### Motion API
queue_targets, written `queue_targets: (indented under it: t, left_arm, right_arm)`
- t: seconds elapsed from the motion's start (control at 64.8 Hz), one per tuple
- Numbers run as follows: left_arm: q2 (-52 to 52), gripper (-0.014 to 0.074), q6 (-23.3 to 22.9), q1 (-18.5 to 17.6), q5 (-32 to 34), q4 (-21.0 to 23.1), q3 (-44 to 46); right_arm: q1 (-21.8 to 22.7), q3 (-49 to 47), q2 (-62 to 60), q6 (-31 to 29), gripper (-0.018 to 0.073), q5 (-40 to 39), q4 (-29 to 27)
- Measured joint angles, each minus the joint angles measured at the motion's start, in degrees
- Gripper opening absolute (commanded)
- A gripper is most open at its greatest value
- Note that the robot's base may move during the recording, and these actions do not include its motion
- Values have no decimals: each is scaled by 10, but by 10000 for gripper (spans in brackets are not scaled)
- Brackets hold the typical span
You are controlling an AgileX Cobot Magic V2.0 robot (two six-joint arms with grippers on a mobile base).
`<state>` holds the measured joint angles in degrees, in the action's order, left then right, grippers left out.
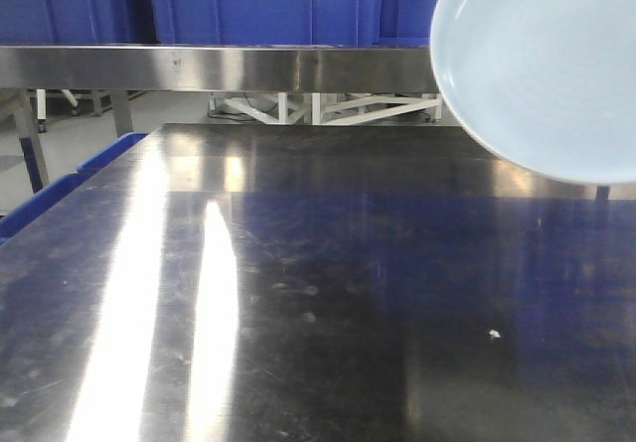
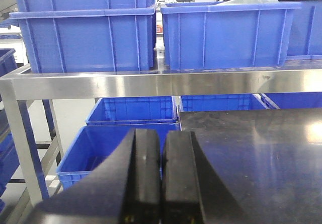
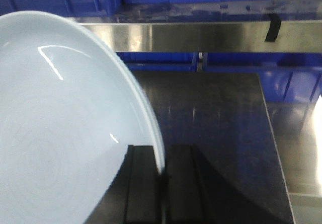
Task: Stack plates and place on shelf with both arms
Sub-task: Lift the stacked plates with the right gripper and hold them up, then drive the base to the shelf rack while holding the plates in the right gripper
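Note:
One pale bluish-white plate (image 1: 552,60) hangs in the air at the top right of the front view, tilted, in front of the shelf rail (image 1: 219,68). In the right wrist view the same plate (image 3: 60,133) fills the left side, its rim pinched between my right gripper's (image 3: 162,171) black fingers. My left gripper (image 2: 161,148) is shut with nothing between its fingers, well above the left edge of the dark steel tabletop (image 2: 261,153), facing the shelf rail (image 2: 151,83). Neither arm shows in the front view.
Large blue crates (image 2: 226,32) stand on the shelf's upper tier, and more blue crates (image 2: 95,153) sit lower at the table's left. The reflective tabletop (image 1: 318,303) spans the foreground. A black tape strip (image 3: 272,27) marks the rail at right.

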<state>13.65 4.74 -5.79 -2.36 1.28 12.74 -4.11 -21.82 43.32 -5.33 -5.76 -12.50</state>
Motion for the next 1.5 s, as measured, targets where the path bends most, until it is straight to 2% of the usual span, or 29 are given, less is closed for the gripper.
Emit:
queue_targets:
  t: [0.216, 0.432, 1.498]
  left_arm:
    - [0, 82, 0, 0, 0, 0, 0]
    - [0, 82, 0, 0, 0, 0, 0]
    - [0, 82, 0, 0, 0, 1, 0]
  right_arm:
    - [0, 50, -134, -1, 57, 2, 6]
    - [0, 57, -206, -1, 57, 19, 7]
    - [0, 57, -208, -1, 57, 28, 8]
